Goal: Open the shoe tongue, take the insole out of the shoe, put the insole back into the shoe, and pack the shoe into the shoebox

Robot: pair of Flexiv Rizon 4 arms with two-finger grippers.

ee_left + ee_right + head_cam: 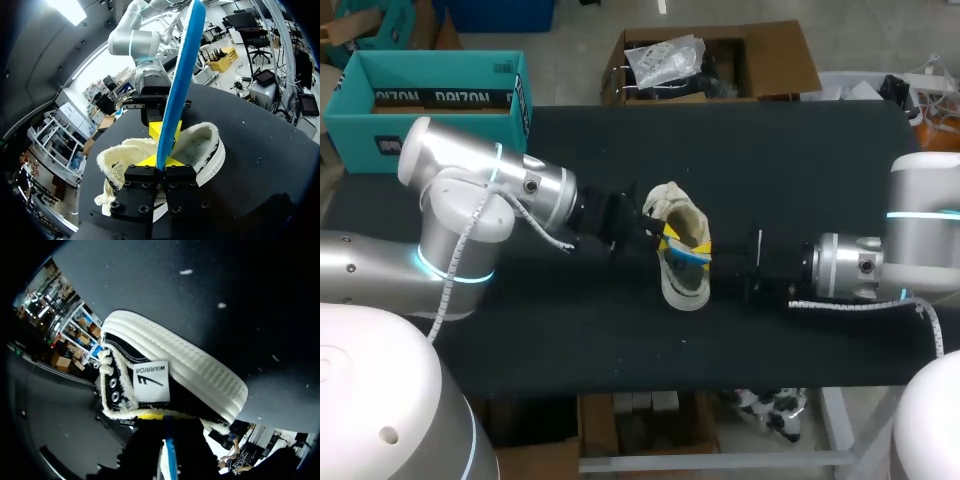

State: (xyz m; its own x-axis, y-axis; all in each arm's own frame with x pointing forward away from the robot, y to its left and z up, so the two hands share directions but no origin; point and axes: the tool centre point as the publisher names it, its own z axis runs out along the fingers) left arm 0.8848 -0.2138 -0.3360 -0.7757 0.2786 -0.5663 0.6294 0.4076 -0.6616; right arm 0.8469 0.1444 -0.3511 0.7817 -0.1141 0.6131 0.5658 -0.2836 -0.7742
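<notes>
At mid-table, left fingers (145, 161) clamp the blue insole (182, 65) over the shoe (205, 145); right arm (840, 265), grip unclear; shoebox (350, 135) stands far-left.

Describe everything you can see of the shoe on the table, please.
The shoe is a sneaker with a black upper, a thick white ribbed rubber sole, cream fleece lining, metal eyelets and a white side patch. It lies on the dark table near the middle, its opening spread wide. The blue insole, gripped by the left gripper, crosses over the opening.
</notes>
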